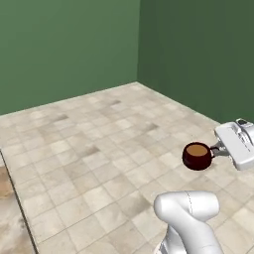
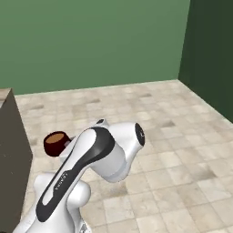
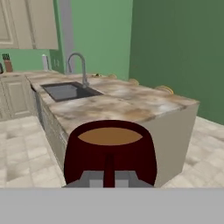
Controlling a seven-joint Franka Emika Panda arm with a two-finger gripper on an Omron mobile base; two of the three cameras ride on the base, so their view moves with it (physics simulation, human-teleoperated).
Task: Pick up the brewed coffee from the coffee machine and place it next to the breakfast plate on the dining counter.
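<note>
End effector [image 1: 217, 149] pinched on the side handle of the mug [image 1: 197, 156], jaws pressed tight together around it. Mug hangs upright in the air above the tiled floor [image 1: 89, 149], resting on nothing. Light brown coffee [image 1: 197, 150] sits level, just under the rim.

Left base view: mug at right of frame, handle toward the white hand; arm elbow rises from the lower right. A strip of marbled stone shows at the lower left edge. Green walls [image 1: 69, 44] meet in a corner beyond the floor.

Right base view: mug [image 2: 56, 143] at left, partly behind the white and black arm link, coffee surface visible. A dark grey panel [image 2: 11, 150] stands at the left edge, just beside the mug in the frame; contact cannot be told.

Hand view: mug [image 3: 109, 153] close at bottom centre, handle toward the camera, grey fingers [image 3: 89, 179] either side of it. Past the mug, a long beige-brown marbled table [image 3: 127, 103] with grey sides; mug is apart from it, short of its near end. Set into the table: a dark sink [image 3: 68, 91] with a curved grey tap [image 3: 78, 65]. Yellow stool tops [image 3: 165, 89] along the far side. Cream cabinets [image 3: 26, 22] at the back left, against the green wall.
</note>
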